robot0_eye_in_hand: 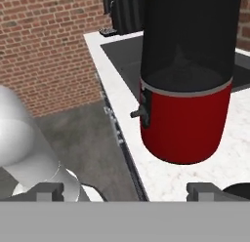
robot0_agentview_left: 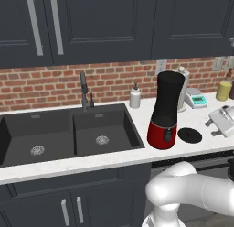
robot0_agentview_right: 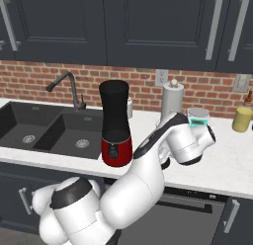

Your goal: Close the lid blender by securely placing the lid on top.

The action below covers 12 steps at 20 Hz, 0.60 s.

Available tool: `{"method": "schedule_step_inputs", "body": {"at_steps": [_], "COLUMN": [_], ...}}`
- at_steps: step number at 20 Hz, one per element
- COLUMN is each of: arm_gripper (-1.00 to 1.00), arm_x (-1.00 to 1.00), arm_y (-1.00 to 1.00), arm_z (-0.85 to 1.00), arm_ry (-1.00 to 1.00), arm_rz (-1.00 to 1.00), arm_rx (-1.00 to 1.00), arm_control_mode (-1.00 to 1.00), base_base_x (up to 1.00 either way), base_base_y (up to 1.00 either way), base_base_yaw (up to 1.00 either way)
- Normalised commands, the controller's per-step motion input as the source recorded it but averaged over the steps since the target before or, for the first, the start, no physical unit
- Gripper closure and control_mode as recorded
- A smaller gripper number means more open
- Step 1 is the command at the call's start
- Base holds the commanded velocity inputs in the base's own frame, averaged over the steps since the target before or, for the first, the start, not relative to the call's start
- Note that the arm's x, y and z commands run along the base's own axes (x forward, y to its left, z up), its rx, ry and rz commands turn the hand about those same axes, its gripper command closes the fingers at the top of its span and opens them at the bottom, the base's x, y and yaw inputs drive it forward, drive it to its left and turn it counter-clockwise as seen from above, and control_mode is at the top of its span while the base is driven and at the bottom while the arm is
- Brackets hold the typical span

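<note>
1. Black and flat, the lid (robot0_agentview_left: 189, 135) lies on the counter (robot0_agentview_left: 114, 159) just beside the blender (robot0_agentview_left: 165, 110), on the side away from the sink (robot0_agentview_left: 68, 134). Its broad face is up; being a disc, it has no long axis you can read, and its knob is too small to make out.
2. You can see the blender standing upright near the counter's front edge, its long axis vertical, black jar over red base (robot0_eye_in_hand: 183, 124). The jar's mouth points straight up and looks open. In the hand view a small dark knob juts from the base toward the counter edge.
3. In the right base view the arm (robot0_agentview_right: 148, 170) reaches over the counter edge beside the blender, wrist bent downward. The gripper (robot0_eye_in_hand: 126, 191) hangs low near the base, looking across at it.
4. Your finger tips stand well apart at the bottom of the hand view, nothing between them.
5. By my judgement you are at the first step: the lid is not yet grasped.
6. Next, swing toward the lid, come down over its centre, and close on the knob or rim.
7. Then lift above the jar's mouth, keep the lid level, and seat it squarely.
8. Mind the jar as you pass; a knock could tip it.
</note>
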Motion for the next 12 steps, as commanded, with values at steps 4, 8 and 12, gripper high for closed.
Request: {"method": "schedule_step_inputs", "body": {"at_steps": [4, 8, 12], "arm_gripper": [-1.00, -1.00, -1.00], "arm_x": [0.18, 0.16, 0.21], "arm_y": [0.00, 0.00, 0.00], "arm_z": [-0.24, -0.19, -0.20], "arm_ry": [-0.01, -0.01, 0.00], "arm_rz": [0.00, 0.00, 0.01], "arm_rx": [-0.03, -0.02, -0.02], "arm_control_mode": [-1.00, -1.00, -1.00], "base_base_x": [0.00, 0.00, 0.00], "base_base_y": [0.00, 0.00, 0.00], "base_base_yaw": [0.00, 0.00, 0.00]}}
